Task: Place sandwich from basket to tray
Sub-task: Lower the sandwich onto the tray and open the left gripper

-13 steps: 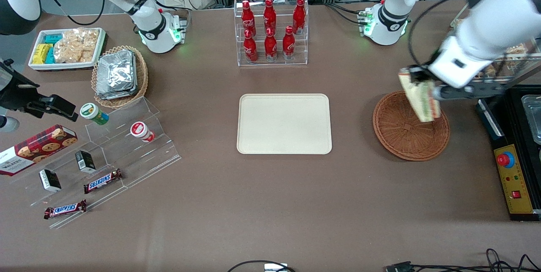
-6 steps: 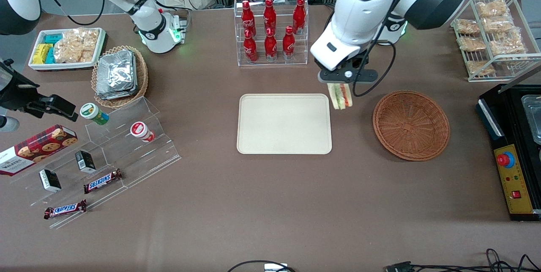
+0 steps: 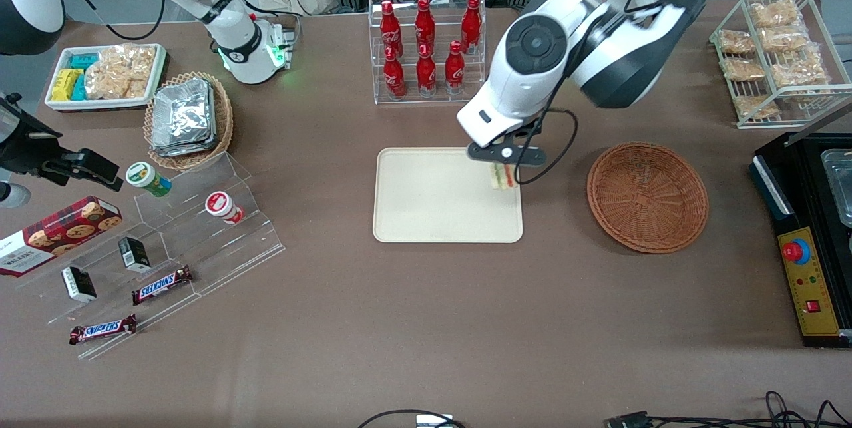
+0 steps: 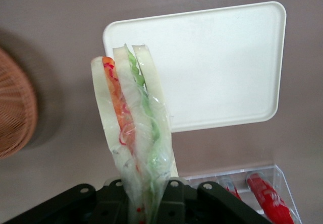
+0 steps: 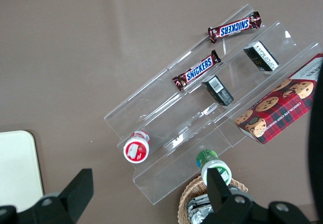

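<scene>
Brown tabletop below us: our gripper (image 3: pixel 504 163) clamps the sandwich (image 3: pixel 503 177) above the tray (image 3: pixel 432 202) edge nearest the basket (image 3: pixel 647 196).

Six red bottles (image 3: pixel 426 48) stand in a clear rack (image 3: pixel 427 96). Two chocolate bars (image 3: pixel 162 284) lie on clear steps (image 3: pixel 200 241) beside a cookie box (image 3: pixel 56 233).
</scene>
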Robot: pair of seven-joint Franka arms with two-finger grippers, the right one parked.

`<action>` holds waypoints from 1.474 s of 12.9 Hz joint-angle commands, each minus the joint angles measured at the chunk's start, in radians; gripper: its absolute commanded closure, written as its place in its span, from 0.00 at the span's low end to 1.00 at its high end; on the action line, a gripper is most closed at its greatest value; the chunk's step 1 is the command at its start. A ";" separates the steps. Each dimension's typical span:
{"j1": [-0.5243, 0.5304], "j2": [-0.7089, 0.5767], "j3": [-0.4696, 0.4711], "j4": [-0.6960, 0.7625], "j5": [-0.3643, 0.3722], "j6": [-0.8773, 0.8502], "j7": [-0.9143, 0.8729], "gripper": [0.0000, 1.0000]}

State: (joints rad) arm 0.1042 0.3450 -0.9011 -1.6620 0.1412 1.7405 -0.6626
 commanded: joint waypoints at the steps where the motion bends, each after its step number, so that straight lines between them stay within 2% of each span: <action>1: 0.014 -0.006 -0.007 -0.186 0.084 0.195 -0.017 0.94; 4: 0.023 0.055 0.034 -0.327 0.190 0.414 -0.019 0.94; 7: 0.020 0.133 0.070 -0.361 0.283 0.499 -0.020 0.94; 9: 0.015 0.181 0.097 -0.370 0.307 0.569 -0.052 0.94; 10: 0.012 0.204 0.097 -0.364 0.317 0.577 -0.077 0.94; 12: 0.012 0.238 0.097 -0.363 0.392 0.580 -0.118 0.94; 14: 0.012 0.247 0.097 -0.366 0.411 0.584 -0.144 0.90; 15: 0.012 0.247 0.097 -0.366 0.411 0.584 -0.146 0.76; 16: 0.012 0.247 0.097 -0.366 0.409 0.584 -0.153 0.23; 17: 0.015 0.249 0.097 -0.367 0.409 0.582 -0.157 0.00; 19: 0.018 0.249 0.096 -0.364 0.409 0.574 -0.160 0.00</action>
State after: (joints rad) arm 0.1158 0.5915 -0.7966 -2.0321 0.5279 2.3159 -0.7937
